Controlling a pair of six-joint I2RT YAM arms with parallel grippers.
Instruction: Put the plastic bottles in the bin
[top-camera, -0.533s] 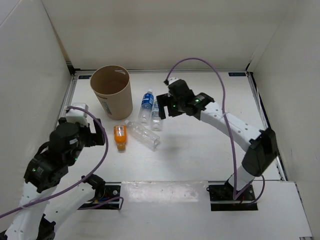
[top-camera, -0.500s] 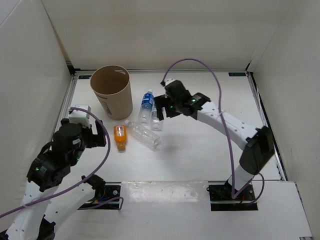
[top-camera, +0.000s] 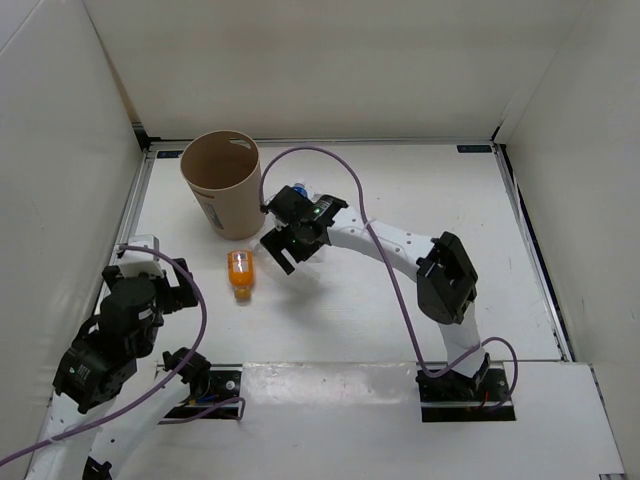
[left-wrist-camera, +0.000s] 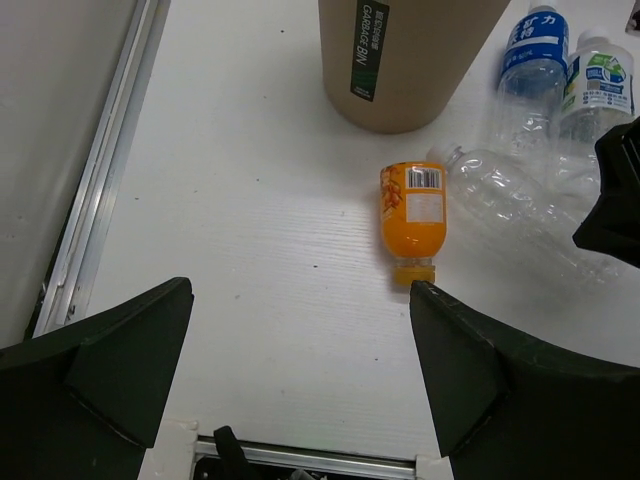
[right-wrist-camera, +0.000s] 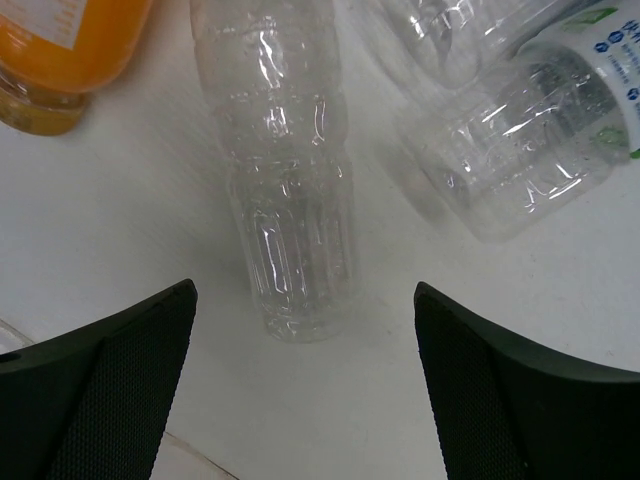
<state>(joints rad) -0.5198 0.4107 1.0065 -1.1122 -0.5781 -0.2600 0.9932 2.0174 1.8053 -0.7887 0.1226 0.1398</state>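
While the plastic bottles (left-wrist-camera: 510, 205) lie beside the bin (left-wrist-camera: 420, 60), left gripper (left-wrist-camera: 300, 290) and right gripper (right-wrist-camera: 305, 290) gape wide, empty.

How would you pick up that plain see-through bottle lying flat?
Take the plain bottle across its ribbed middle, coming straight down from above. It lies on its side, so its long flanks are open to a pincer finger each, while the orange bottle and labelled bottle crowd one end.
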